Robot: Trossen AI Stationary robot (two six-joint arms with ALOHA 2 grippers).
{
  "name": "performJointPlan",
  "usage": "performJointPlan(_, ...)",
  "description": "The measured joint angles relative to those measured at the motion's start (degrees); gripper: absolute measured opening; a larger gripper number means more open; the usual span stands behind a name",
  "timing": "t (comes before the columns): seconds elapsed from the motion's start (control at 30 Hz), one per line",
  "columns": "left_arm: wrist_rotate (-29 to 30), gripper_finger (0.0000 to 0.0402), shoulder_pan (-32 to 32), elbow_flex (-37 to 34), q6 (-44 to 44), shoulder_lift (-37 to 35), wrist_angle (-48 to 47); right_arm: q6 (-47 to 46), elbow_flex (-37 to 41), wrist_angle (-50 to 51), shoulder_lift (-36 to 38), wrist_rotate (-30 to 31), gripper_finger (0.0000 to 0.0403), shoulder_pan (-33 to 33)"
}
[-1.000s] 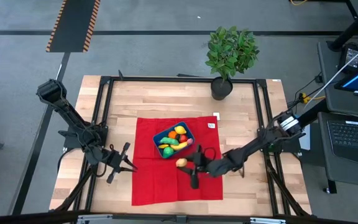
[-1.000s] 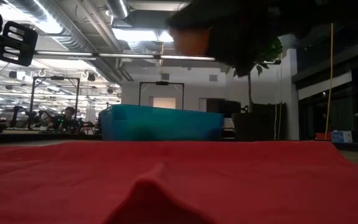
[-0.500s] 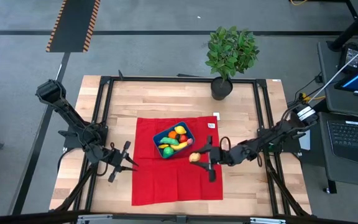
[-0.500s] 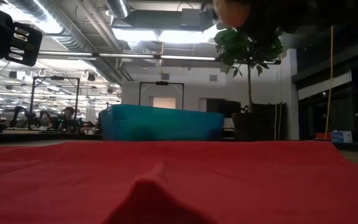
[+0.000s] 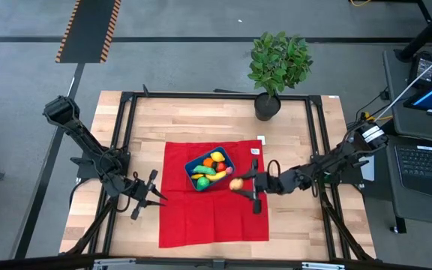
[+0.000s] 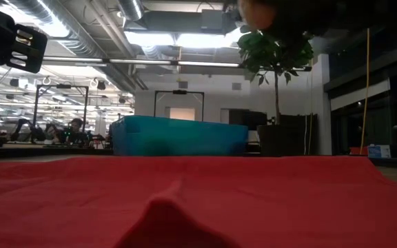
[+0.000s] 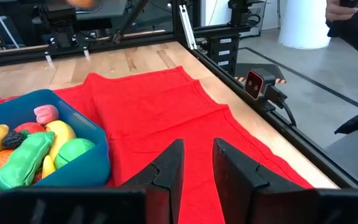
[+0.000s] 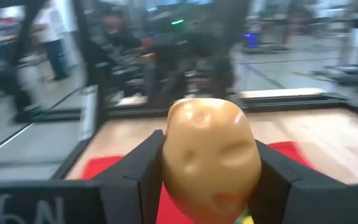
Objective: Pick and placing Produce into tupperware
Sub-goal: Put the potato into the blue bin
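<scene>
From above I see my right pincer (image 5: 240,184) holding a tan, potato-shaped toy (image 5: 235,184) just off the blue rounded plastic container (image 5: 209,169) on the red cloth (image 5: 214,217) at mid-table. Its wrist camera alone shows the fingers (image 8: 143,167) clamped on both flanks. My left pincer (image 5: 150,196) waits near the table's left edge, fingers (image 7: 169,169) narrowly apart; that wrist view details the yellow, green, red and orange toy produce (image 7: 33,149) inside the container.

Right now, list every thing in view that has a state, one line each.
right gripper: shut on the tan potato, lifted beside the container
tan potato: held, off the cloth
left gripper: empty, jaws slightly apart, at the red cloth's left edge
blue container: uncovered, partly filled with produce
red cloth: spread flat, creased
</scene>
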State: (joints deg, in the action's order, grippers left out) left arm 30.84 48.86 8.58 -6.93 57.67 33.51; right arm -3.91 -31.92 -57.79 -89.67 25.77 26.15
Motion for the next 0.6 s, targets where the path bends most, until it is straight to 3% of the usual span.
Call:
performJointPlan(0.2,0.21,0.0065,0.0,0.0,1.31,0.0,0.01,-7.12,-0.25,3.07,0.0,3.24,0.0174,-5.7)
performJointPlan(0.3,0.35,0.0058,0.0,0.0,1.52,0.0,-0.02,-9.95,-2.35,9.27,0.0,4.63,0.0174,-8.78)
performJointPlan(0.6,2.7,0.004,0.0,-0.02,1.52,0.0,-0.81,-11.08,-18.25,43.41,-0.02,3.99,0.0174,-13.36)
